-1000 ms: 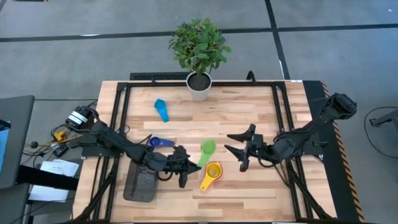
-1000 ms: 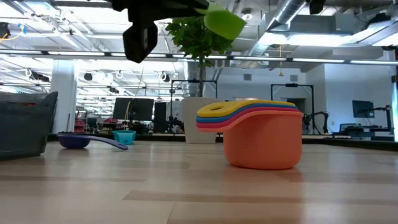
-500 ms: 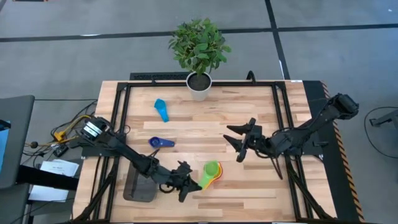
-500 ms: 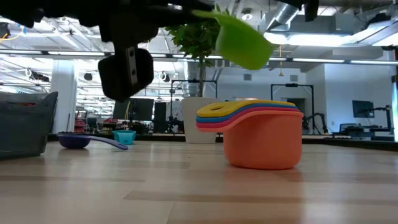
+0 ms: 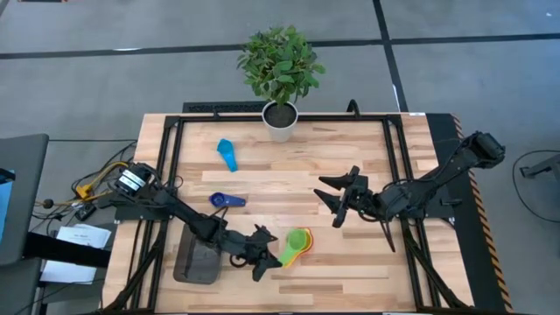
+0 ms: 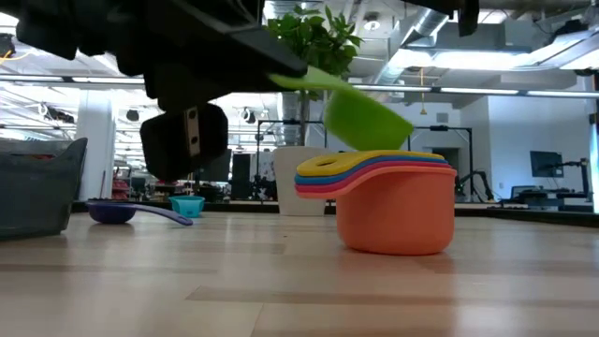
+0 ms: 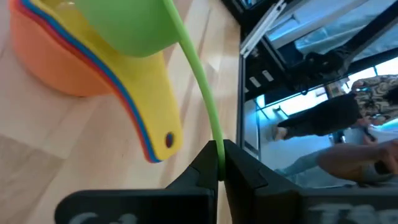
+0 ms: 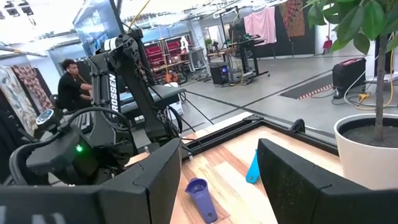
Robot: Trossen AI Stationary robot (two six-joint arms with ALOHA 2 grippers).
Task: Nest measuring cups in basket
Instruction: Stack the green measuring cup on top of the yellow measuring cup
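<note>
Left gripper [image 7: 219, 163] pinching green cup [image 5: 292, 243] by its handle — over nested stack [image 6: 393, 201]; right gripper [image 5: 337, 199] spread, at three o'clock

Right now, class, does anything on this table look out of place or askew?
Two things. The green cup hangs tilted over the stack, held by its handle in the left pincer, not yet seated. And the stack stands on the bare table, apart from the basket. Two blue cups lie loose.
</note>
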